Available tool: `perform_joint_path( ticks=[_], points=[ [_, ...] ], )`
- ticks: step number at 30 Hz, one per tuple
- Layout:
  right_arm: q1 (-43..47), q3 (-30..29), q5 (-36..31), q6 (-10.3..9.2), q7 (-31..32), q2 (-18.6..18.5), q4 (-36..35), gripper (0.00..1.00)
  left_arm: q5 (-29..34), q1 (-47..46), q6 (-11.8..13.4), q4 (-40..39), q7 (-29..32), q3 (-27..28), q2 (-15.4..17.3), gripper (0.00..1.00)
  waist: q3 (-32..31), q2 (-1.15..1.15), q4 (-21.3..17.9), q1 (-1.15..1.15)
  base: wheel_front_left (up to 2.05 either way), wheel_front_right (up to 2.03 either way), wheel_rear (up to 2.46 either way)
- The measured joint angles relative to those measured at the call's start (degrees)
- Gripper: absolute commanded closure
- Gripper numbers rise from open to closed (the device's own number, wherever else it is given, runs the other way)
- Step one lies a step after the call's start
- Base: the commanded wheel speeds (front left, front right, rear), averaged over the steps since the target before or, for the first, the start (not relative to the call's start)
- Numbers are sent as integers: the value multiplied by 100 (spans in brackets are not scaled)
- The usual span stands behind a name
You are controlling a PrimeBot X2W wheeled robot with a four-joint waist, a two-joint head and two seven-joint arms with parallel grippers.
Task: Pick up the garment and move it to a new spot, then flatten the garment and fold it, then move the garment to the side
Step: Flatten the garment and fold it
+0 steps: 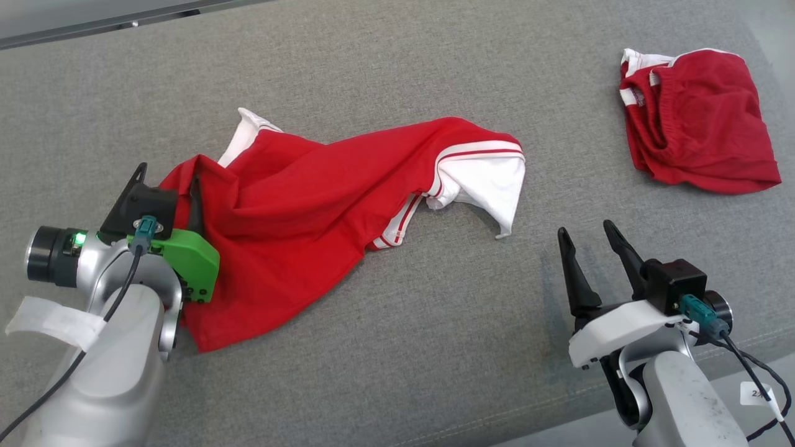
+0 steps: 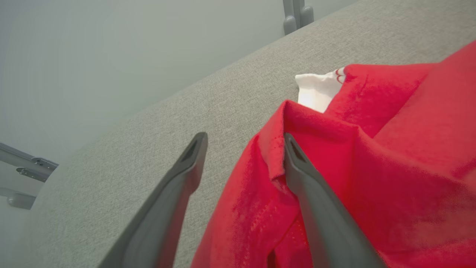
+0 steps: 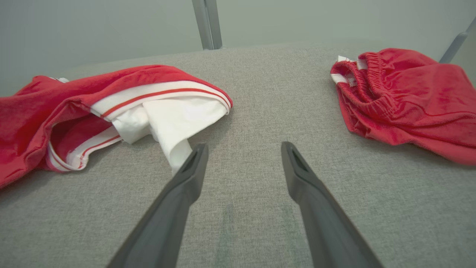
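The garment [image 1: 298, 198] is a red shirt with white, red-striped sleeves, lying crumpled on the grey surface left of centre. My left gripper [image 1: 169, 177] sits at its left edge. In the left wrist view the left gripper [image 2: 245, 139] is open, and a raised fold of the garment [image 2: 390, 149] rests against the inner side of one finger [image 2: 308, 186]. My right gripper [image 1: 585, 228] is open over bare grey fabric at the lower right, apart from the cloth. From the right wrist, the garment [image 3: 44, 96] lies to the left of the right gripper [image 3: 243, 147].
A second red garment with an elastic waistband [image 1: 695, 124] lies bunched at the far right. The grey padded surface [image 1: 435, 323] has bare room in front and between the two garments. Its front edge runs past my right arm at the lower right.
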Motion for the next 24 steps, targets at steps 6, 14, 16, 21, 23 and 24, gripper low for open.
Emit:
perform_joint_path(
  ticks=[6, 14, 16, 21, 23, 24],
  points=[
    [-9, -59, -2, 0, -14, 3, 92, 0, -296, 272, 55, 127, -672, 159, -208, 0, -128, 0, 149, 0, 0, 0, 0],
    [54, -111, 18, 0, 4, 2, 236, 0, -612, 1248, 143, -728, -925, 375, -472, 0, -474, -1, 467, 0, 0, 0, 0],
    [62, -66, 67, 0, 44, 3, 346, 0, -661, 1532, 208, -1050, -936, 420, -552, 0, -542, -1, 562, 0, 0, 0, 0],
    [-27, -94, 32, -1, 64, 5, 898, 0, -688, 2138, 322, -1816, -948, 512, -708, 0, -631, -1, 851, 0, 0, 0, 0],
    [-203, -177, -132, 0, 40, 2, 1214, 0, -688, 2310, 367, -2050, -949, 549, -730, 0, -635, -1, 980, 0, 0, 0, 0],
    [-315, -233, -179, 0, 25, 7, 1371, 0, -688, 2382, 377, -2140, -949, 563, -736, 0, -633, -1, 1047, 0, 0, 0, 0]
  ],
)
